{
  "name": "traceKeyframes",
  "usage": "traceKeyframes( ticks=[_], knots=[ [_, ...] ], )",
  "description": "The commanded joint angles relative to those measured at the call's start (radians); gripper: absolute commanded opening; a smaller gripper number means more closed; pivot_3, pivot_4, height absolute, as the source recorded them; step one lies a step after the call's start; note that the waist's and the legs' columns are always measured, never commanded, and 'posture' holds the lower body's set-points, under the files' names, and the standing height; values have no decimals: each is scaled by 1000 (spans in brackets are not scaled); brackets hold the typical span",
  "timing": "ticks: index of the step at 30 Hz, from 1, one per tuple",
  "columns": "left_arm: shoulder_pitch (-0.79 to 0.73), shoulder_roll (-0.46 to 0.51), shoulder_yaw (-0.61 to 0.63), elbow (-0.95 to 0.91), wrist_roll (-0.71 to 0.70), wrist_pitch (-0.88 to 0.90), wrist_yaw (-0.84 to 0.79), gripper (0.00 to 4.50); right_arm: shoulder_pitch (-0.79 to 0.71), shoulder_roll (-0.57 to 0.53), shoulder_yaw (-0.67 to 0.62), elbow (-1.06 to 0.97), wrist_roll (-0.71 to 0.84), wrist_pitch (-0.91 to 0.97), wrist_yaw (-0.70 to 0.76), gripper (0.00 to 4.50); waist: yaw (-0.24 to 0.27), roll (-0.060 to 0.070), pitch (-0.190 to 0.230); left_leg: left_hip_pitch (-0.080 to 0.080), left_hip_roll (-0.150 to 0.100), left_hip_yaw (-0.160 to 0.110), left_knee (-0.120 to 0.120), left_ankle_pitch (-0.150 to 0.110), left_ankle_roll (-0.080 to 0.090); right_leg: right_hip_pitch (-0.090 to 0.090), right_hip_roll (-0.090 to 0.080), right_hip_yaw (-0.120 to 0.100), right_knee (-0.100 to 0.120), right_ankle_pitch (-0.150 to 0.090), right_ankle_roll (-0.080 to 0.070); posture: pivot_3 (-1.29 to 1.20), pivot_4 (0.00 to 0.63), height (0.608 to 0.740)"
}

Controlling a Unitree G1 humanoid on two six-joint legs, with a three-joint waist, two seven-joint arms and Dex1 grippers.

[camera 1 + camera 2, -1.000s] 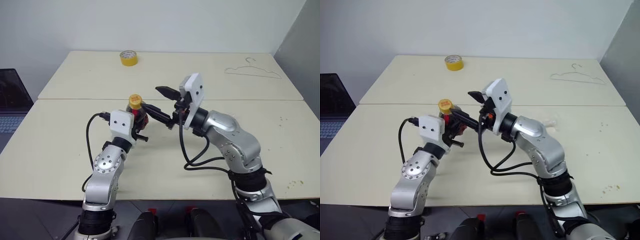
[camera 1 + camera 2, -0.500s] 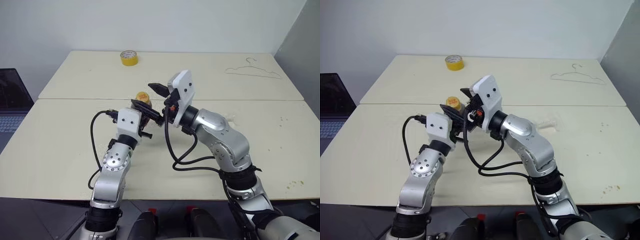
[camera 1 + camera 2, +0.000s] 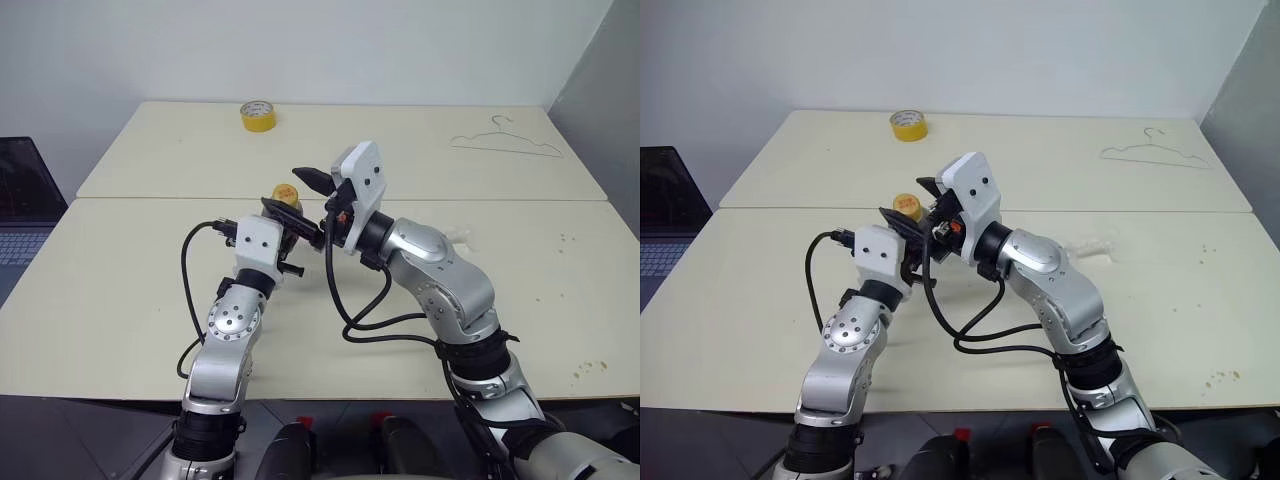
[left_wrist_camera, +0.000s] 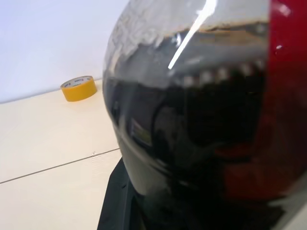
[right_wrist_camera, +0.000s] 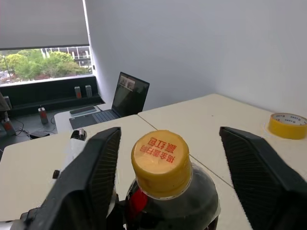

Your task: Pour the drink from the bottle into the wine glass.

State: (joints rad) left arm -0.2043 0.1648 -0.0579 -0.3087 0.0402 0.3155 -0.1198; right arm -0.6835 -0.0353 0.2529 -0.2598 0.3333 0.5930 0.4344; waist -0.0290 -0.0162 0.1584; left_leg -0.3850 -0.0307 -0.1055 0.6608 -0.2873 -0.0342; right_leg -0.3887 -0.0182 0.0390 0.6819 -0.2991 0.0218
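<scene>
Yellow-capped bottle [image 5: 170, 191] sits between the right pincer's [image 5: 168, 158] spread fingers.

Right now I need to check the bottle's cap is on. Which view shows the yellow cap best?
The right wrist view: the yellow cap sits screwed on the bottle, centred between the right gripper's spread fingers. Both eye views show it small beside that gripper; the left wrist view shows the bottle's dark body.

Bright, even room light — a white glare streak crosses the bottle [image 4: 201, 96], blurred up close.
</scene>
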Motion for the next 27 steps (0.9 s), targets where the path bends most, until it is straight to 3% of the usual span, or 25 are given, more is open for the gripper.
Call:
traceKeyframes(
  ticks=[1, 7, 14, 17, 22, 27],
  knots=[
    [-21, 1, 11, -32, 4, -47, 3, 633, -27, 1, -6, -20, -8, -35, 10, 2279, 0, 0, 0, 0, 0, 0, 0, 0, 0, 0, 0, 0, 0, 0, 0, 0, 150, 740],
    [-25, 2, 13, -23, 5, -61, 2, 631, -27, -29, 6, -17, -18, -48, 40, 78, 0, 0, 0, 0, 0, 0, 0, 0, 0, 0, 0, 0, 0, 0, 0, 0, 150, 740],
    [-28, 3, 13, -18, 8, -72, 3, 630, -20, -23, -21, -31, 1, -55, 53, 0, 0, 0, 0, 0, 0, 0, 0, 0, 0, 0, 0, 0, 0, 0, 0, 0, 150, 740],
    [-30, 11, 14, -16, 24, -86, 11, 630, -22, -41, -27, -30, 8, -33, 63, 577, 0, 0, 0, 0, 0, 0, 0, 0, 0, 0, 0, 0, 0, 0, 0, 0, 150, 740],
    [-32, 17, 18, -11, 47, -100, 24, 630, -34, -77, -15, -28, 8, -11, 81, 2259, 0, 0, 0, 0, 0, 0, 0, 0, 0, 0, 0, 0, 0, 0, 0, 0, 150, 740],
    [-31, 15, 17, -11, 51, -101, 25, 630, -39, -93, -5, -33, 7, 0, 94, 2295, 0, 0, 0, 0, 0, 0, 0, 0, 0, 0, 0, 0, 0, 0, 0, 0, 150, 740]
  ],
)
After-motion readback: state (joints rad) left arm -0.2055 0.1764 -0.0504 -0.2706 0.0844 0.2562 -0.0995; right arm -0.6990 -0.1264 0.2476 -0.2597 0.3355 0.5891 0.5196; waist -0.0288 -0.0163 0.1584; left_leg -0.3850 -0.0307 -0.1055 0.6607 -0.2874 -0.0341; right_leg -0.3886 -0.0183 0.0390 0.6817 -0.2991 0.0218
